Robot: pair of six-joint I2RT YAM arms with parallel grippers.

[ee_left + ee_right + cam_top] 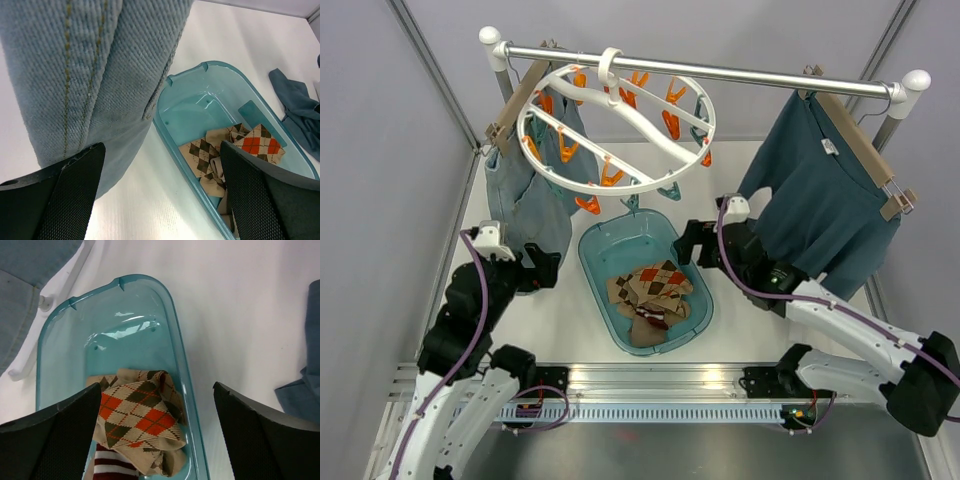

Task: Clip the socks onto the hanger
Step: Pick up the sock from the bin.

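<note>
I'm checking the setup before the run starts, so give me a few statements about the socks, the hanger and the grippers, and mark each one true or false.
1. The socks lie in the teal tub. True.
2. A sock is already clipped to the hanger. False: no sock hangs from its pegs.
3. The left gripper and right gripper are both open and empty. True.
4. The teal sweater hangs on the left arm's side of the rail. False: it hangs on the right; the jeans hang on the left.

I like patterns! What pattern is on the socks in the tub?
The socks are tan argyle with orange, cream and dark brown diamonds. The right wrist view shows it best.
</note>
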